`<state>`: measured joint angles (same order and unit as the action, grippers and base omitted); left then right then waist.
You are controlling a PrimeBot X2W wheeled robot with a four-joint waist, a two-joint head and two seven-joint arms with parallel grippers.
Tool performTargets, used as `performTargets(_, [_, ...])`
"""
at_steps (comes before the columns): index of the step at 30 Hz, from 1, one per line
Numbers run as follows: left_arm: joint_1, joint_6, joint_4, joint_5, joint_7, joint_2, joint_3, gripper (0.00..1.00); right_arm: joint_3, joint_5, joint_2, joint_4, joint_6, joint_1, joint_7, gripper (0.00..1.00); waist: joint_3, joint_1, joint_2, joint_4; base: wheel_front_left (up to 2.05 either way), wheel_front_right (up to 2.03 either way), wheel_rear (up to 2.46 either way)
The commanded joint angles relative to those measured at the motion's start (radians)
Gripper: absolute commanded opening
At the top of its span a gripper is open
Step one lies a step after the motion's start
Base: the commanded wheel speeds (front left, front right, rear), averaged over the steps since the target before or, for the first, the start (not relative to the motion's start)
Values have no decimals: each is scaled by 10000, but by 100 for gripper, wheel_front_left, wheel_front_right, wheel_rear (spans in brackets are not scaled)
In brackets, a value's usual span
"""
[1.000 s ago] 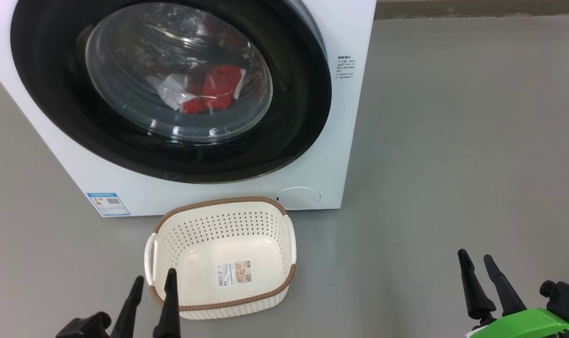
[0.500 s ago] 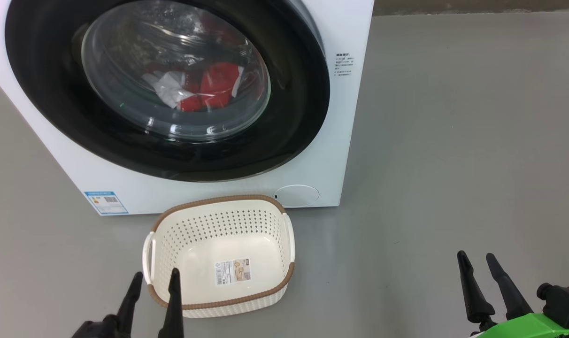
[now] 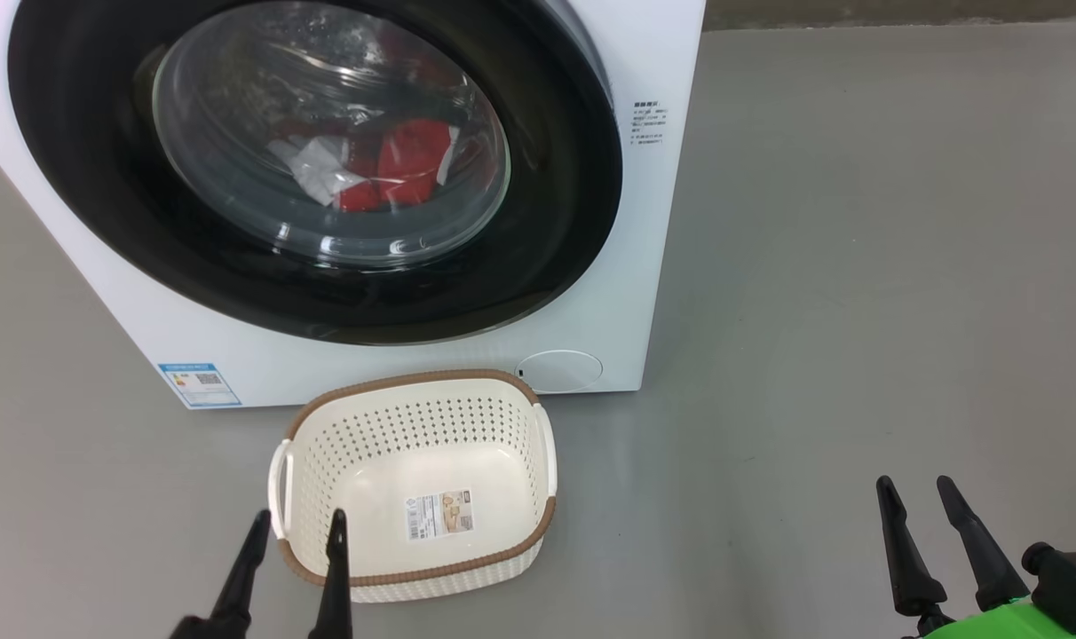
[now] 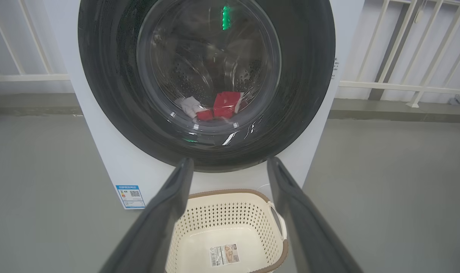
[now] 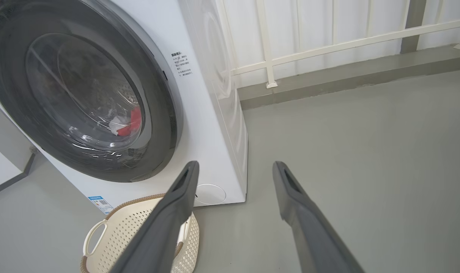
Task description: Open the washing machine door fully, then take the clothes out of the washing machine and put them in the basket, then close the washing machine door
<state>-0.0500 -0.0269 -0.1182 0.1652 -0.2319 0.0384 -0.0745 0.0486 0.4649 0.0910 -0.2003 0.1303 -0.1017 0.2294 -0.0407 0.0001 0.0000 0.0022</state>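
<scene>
basket (image 3: 414, 380) stands just before the closed washing machine door (image 3: 329, 142), floor (image 3: 858, 266) rightward.

Grey floor (image 3: 858, 266), white railing (image 5: 328, 41)

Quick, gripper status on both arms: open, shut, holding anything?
Left gripper: open, holding nothing.
Right gripper: open, holding nothing.
</scene>
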Motion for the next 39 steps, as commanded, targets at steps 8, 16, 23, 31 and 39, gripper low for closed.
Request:
performTargets(8, [-145, 167, 173, -487, -299, 118, 376, 100, -13, -620, 134, 354, 4, -164, 323, 100, 75, 0, 0, -67, 0, 0, 0])
performTargets(16, [-159, 400, -99, -128, -299, 118, 582, 100, 37, -565, 73, 360, 4, -225, 323, 100, 93, 0, 0, -113, 0, 0, 0])
performTargets(23, [-88, 499, -101, -47, -299, 118, 642, 100, 163, -251, -54, 559, 4, -142, 323, 96, 56, 0, 0, -107, 0, 0, 0])
performTargets(31, [123, 470, 51, 109, -299, 118, 489, 100, -168, 1120, -163, 862, 4, 920, 323, 0, -162, 0, 0, -66, 0, 0, 0])
performTargets(39, [545, 467, 163, 193, -299, 118, 254, 100, -656, 2701, 277, 1124, 4, 3389, 323, 0, -670, 0, 0, 147, 0, 0, 0])
